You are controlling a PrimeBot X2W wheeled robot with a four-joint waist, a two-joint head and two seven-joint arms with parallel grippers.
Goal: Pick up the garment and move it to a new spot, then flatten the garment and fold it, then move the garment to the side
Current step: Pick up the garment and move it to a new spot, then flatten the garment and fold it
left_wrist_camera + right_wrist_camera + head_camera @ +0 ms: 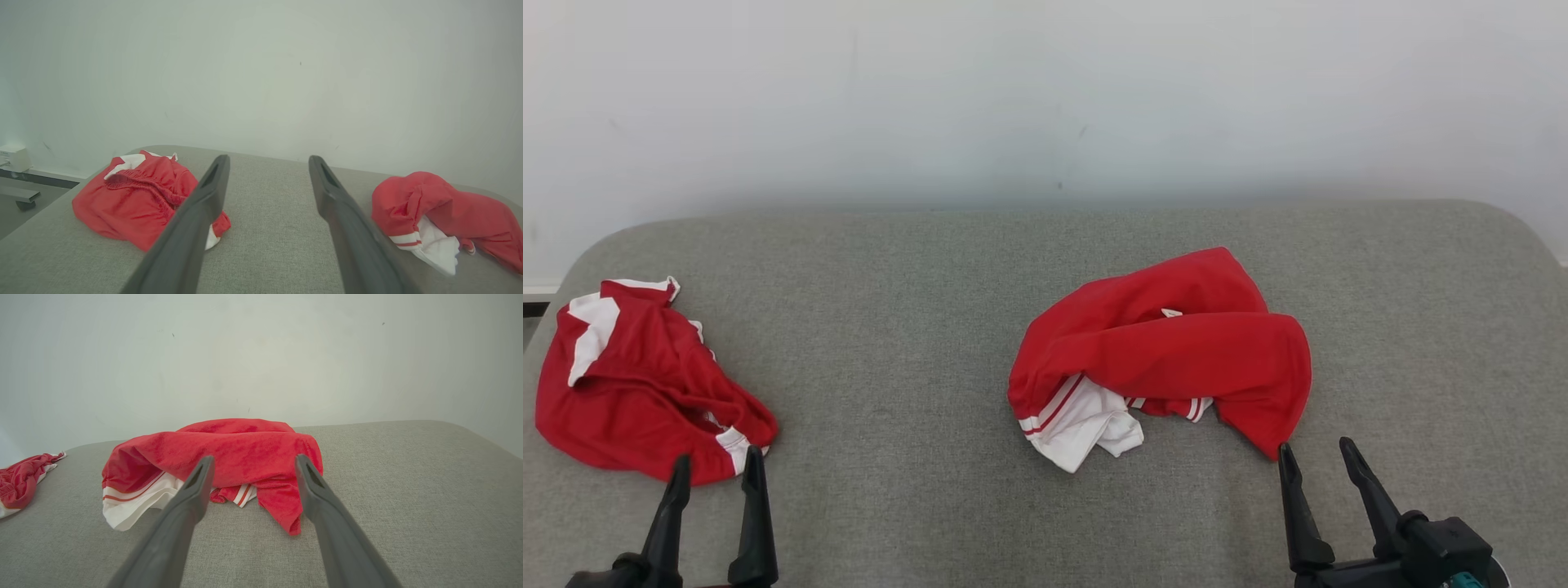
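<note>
Garment of crumpled red cloth with white striped trim (pixel 1168 351). Sits bunched right of centre on grey woven fabric surface (pixel 915 327), well apart from second rumpled red-and-white garment (pixel 637 384) at far left. Right gripper (pixel 1315 444) just short of its near edge, fingers spread wide, gripping nothing. Left gripper (pixel 719 454) likewise wide open and empty, tips at near edge of the left heap; contact unclear.
</note>
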